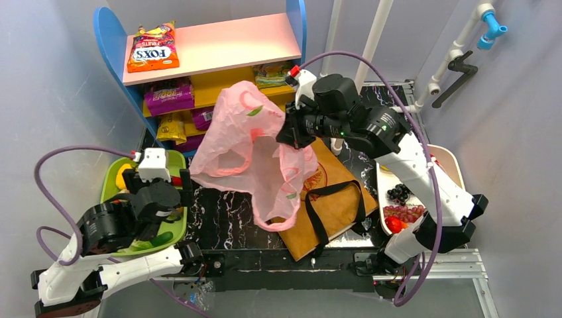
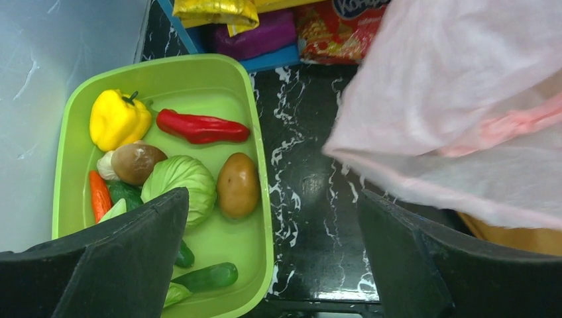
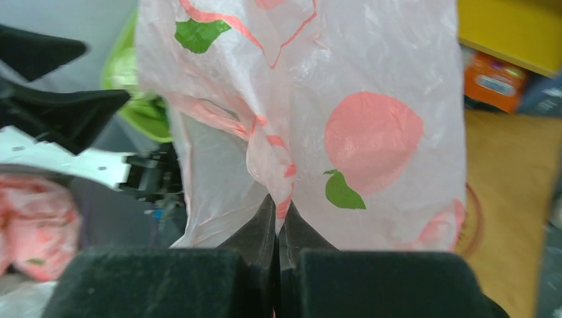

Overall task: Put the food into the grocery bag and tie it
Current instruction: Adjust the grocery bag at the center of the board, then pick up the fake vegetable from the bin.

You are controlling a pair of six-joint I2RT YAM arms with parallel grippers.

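Seen from above, the right hand point(image 1: 291, 132) holds the pink grocery bag point(image 1: 245, 152) lifted over the middle of the surface point(image 1: 219, 218), just in front of the shelf point(image 1: 219, 40) at the far edge. The hanging plastic hides part of the brown paper bag point(image 1: 331, 199). Dark grapes point(image 1: 399, 193) lie in a white tray point(image 1: 450, 159) at the right edge, partly covered by the arm. The left hand point(image 1: 158, 185) hovers over the green tray point(image 1: 175, 159) at the left edge.

In the left wrist view, the left hand point(image 2: 270, 199) has its 2 fingers point(image 2: 119, 265) spread wide, holding nothing. They cover the near end of the green tray point(image 2: 262, 165), where a yellow pepper point(image 2: 118, 119), a red pepper point(image 2: 202, 127), a cabbage point(image 2: 180, 185) and a potato point(image 2: 237, 184) show. The grocery bag point(image 2: 464, 99) is blurred and cut off at the upper right.

In the right wrist view, the right hand point(image 3: 281, 212) is pinched tight on a twisted fold of the grocery bag point(image 3: 371, 99), which blocks most of what lies behind.
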